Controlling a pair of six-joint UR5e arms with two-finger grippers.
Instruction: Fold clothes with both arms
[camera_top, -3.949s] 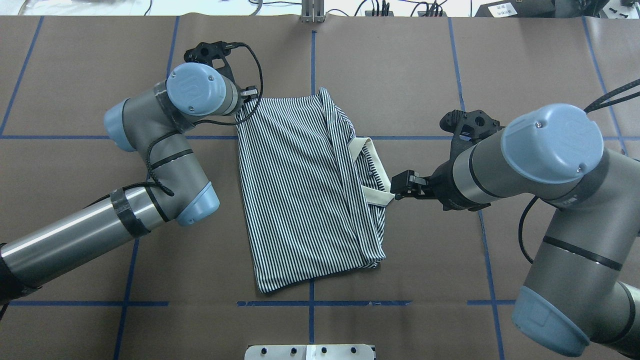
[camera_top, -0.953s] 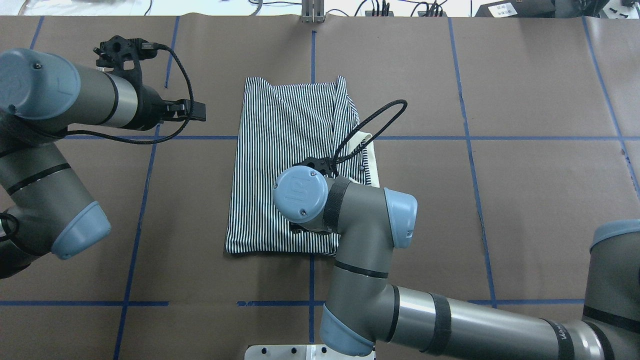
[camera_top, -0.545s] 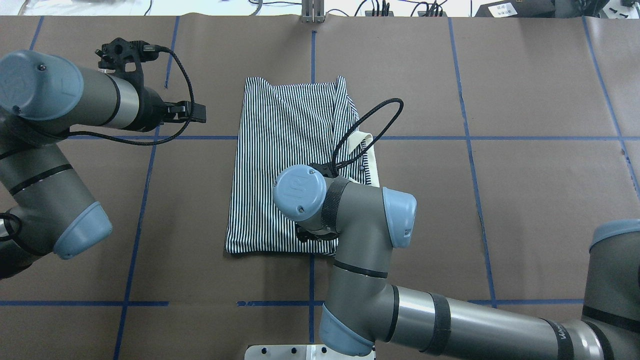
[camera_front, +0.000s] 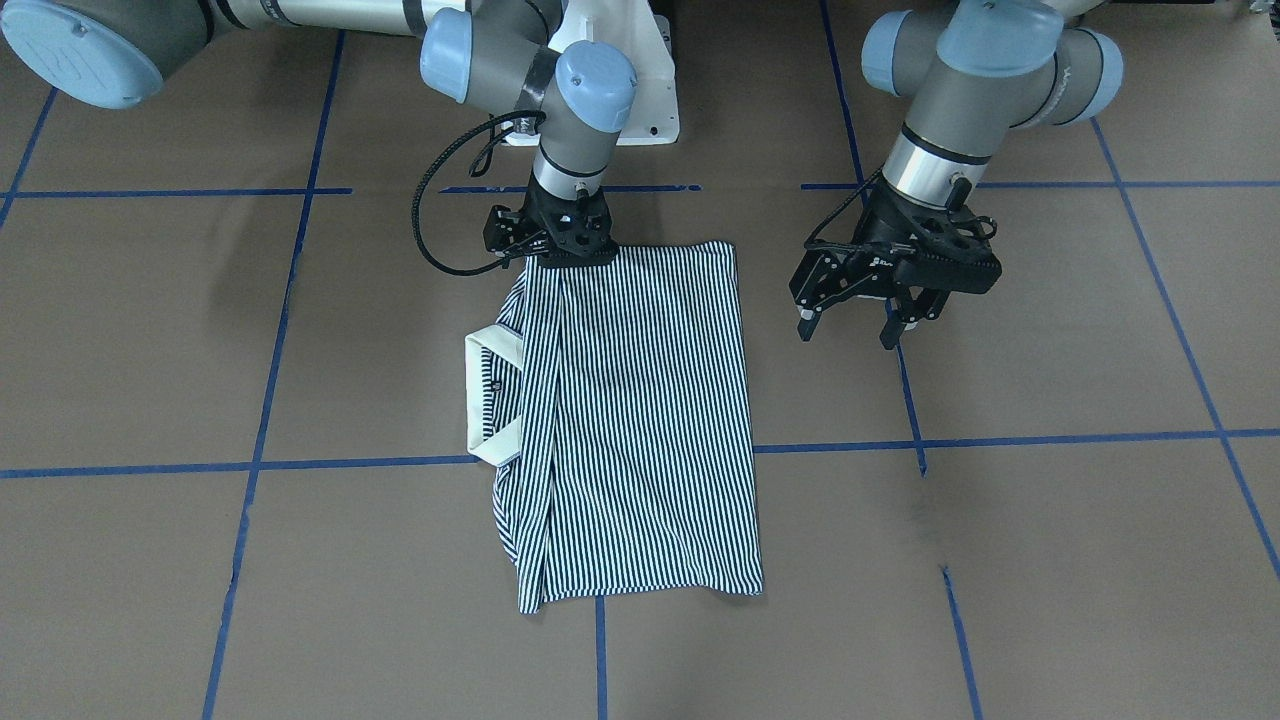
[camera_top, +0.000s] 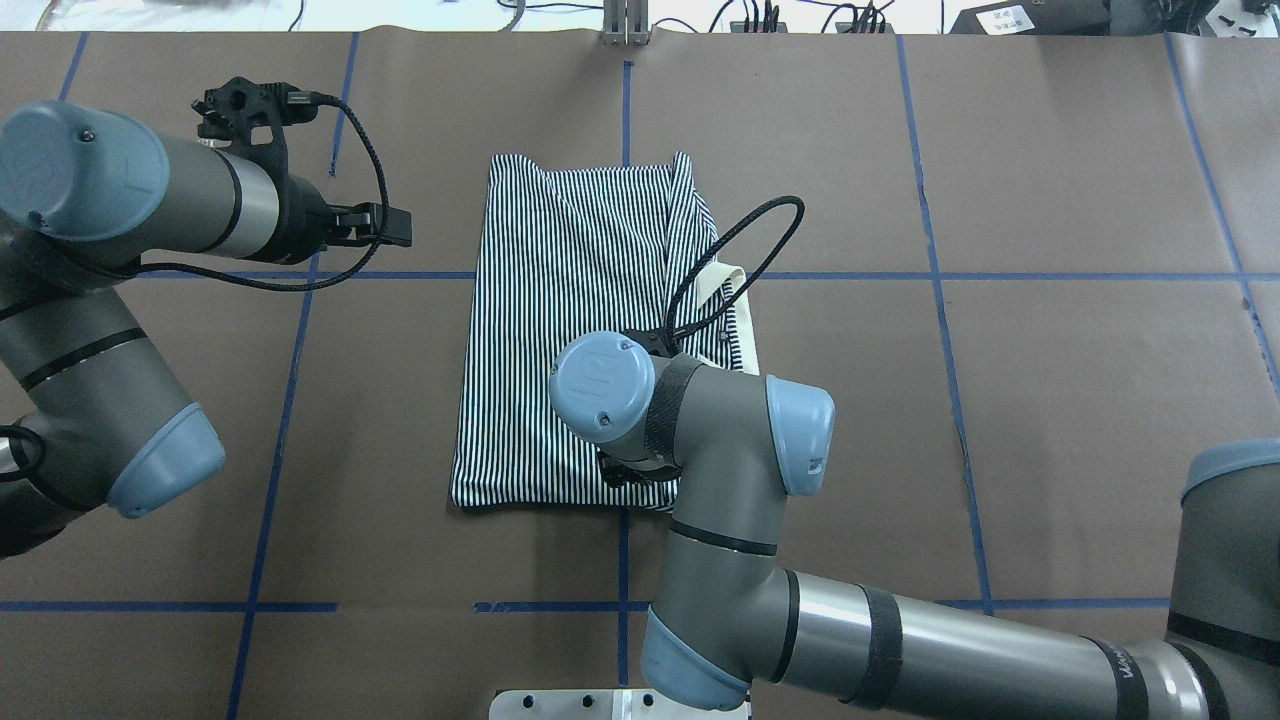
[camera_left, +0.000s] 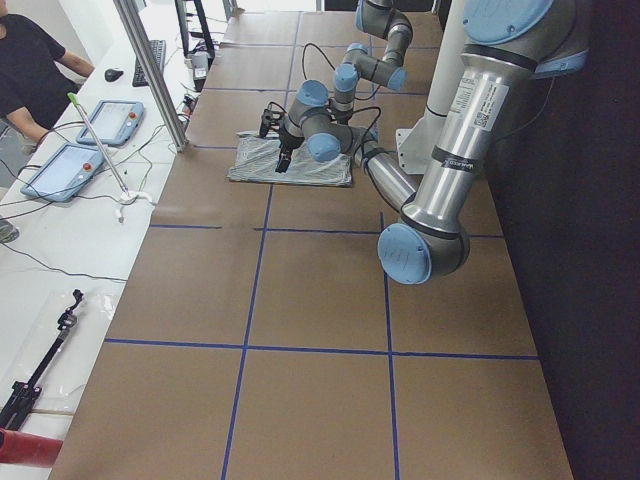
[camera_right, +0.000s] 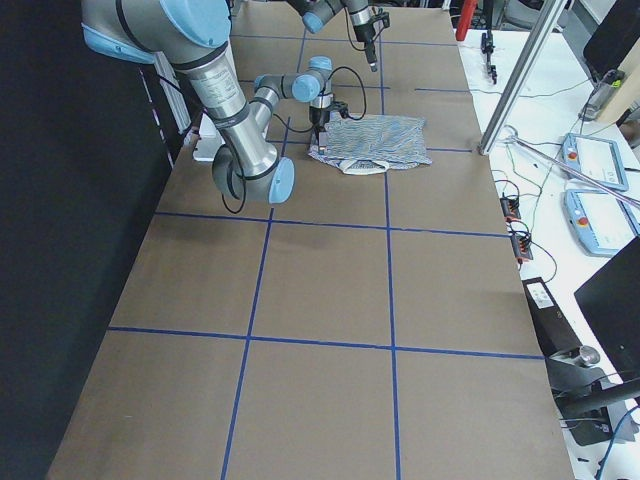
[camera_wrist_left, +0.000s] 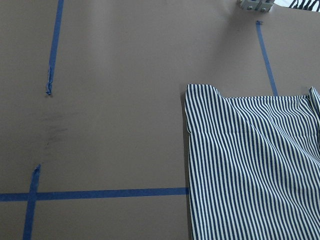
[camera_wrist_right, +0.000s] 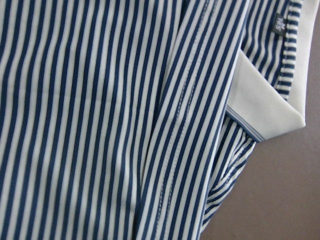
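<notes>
Jaws-wise: holds left jaws apart beside shirt (camera_front: 640, 400), ready for a corner; plants right jaws on its edge, grip unclear.

From my screen, the table (camera_top: 1080, 430) is covered in brown paper and marked into large squares by blue tape lines (camera_top: 1050, 275). One thing lies flat on it near the middle, over a tape crossing: the folded striped polo shirt (camera_top: 560, 300) (white collar (camera_front: 476, 400) poking out on the right).
</notes>
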